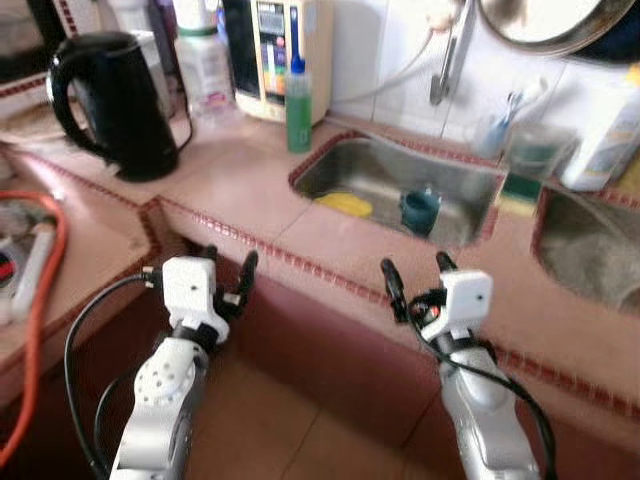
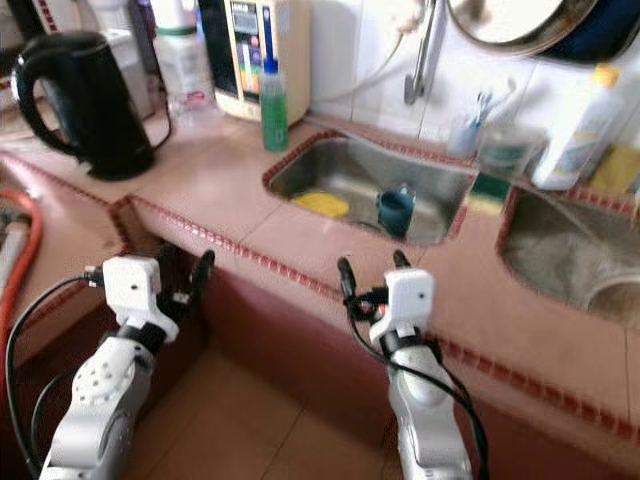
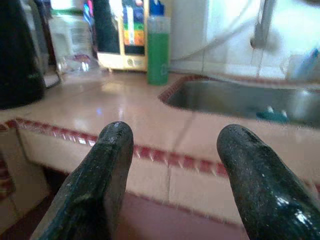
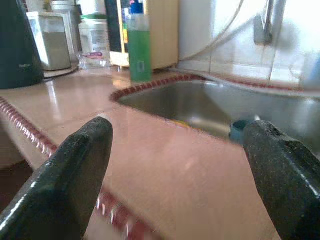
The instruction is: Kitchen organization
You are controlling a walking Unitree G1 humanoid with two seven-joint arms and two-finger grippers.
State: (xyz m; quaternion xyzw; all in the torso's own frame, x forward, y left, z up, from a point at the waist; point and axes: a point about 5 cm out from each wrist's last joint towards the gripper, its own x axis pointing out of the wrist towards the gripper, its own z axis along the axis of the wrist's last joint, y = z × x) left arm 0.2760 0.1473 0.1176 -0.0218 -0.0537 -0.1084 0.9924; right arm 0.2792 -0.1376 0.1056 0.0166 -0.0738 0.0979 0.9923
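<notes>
Pink tiled countertop (image 1: 250, 190) with a red-beaded edge runs before us, holding a steel sink (image 1: 400, 175). Inside the sink we see a teal cup (image 1: 420, 210) standing beside a yellow sponge (image 1: 345, 204). A green bottle (image 1: 298, 105) stands at the sink's far left corner, and a black kettle (image 1: 115, 100) sits well to the left. Our left gripper (image 1: 227, 275) hovers in front of the counter edge, fingers moderately apart and empty. Our right gripper (image 1: 415, 275) hovers at the counter's front edge near the sink, fingers spread wide, empty.
</notes>
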